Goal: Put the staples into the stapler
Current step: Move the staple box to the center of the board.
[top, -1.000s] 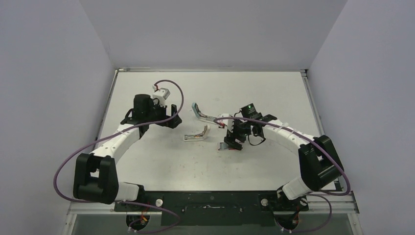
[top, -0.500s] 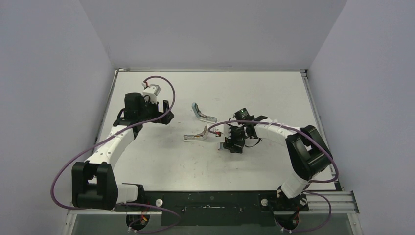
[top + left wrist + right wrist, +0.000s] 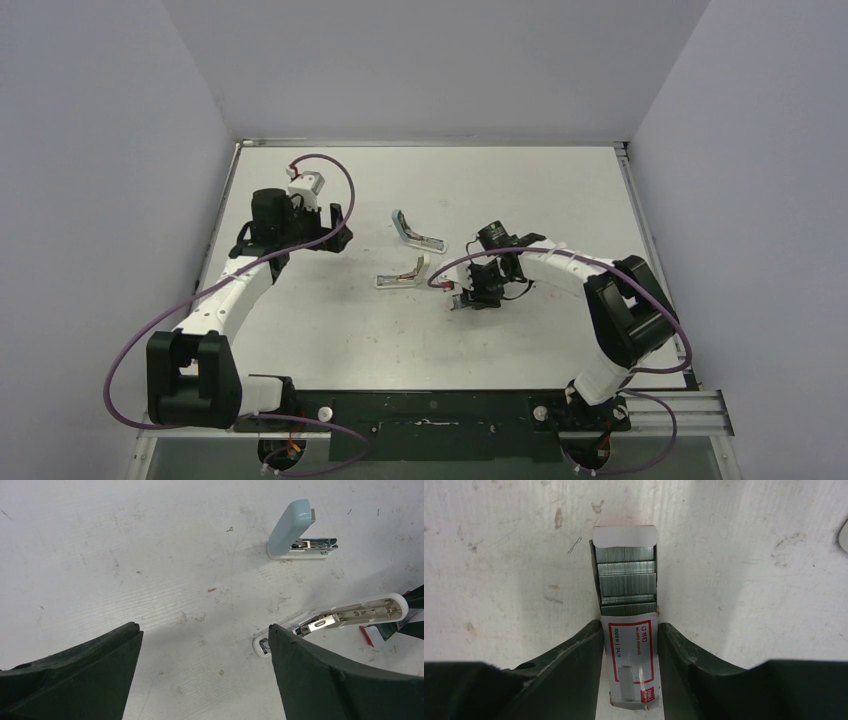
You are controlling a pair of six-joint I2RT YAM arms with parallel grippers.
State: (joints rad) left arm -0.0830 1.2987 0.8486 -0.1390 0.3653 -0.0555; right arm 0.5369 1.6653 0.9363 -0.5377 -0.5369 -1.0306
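1. Two fingers (image 3: 579, 655) of the right gripper (image 3: 630, 626) lie flush against the long sides of the box (image 3: 631, 665), clamped on its red-and-white sleeve. The wrist view cuts off the finger roots but shows the box's near end.
2. Staples (image 3: 626, 582): silvery strips packed in the inner tray, which is slid out of the sleeve beyond the fingertips. How many strips lie beneath the top layer cannot be told. The white end flap covers the far end of the tray.
3. Box, from above: almost wholly hidden under the right gripper, on the table (image 3: 499, 555) right of centre. Only its silvery left end shows.
4. White stapler (image 3: 350, 616): lies just left of the box, opened out with its metal channel showing. Its front end is partly hidden behind a left finger in the left wrist view. A red box corner shows beside its other end, but whether they touch cannot be told.
5. Blue stapler (image 3: 290, 527): farther back, apart from the white one, lid raised. Whether its channel holds anything is too small to tell.
6. Left gripper (image 3: 202, 630): fingers wide apart, holding nothing, above bare table to the left of both staplers.
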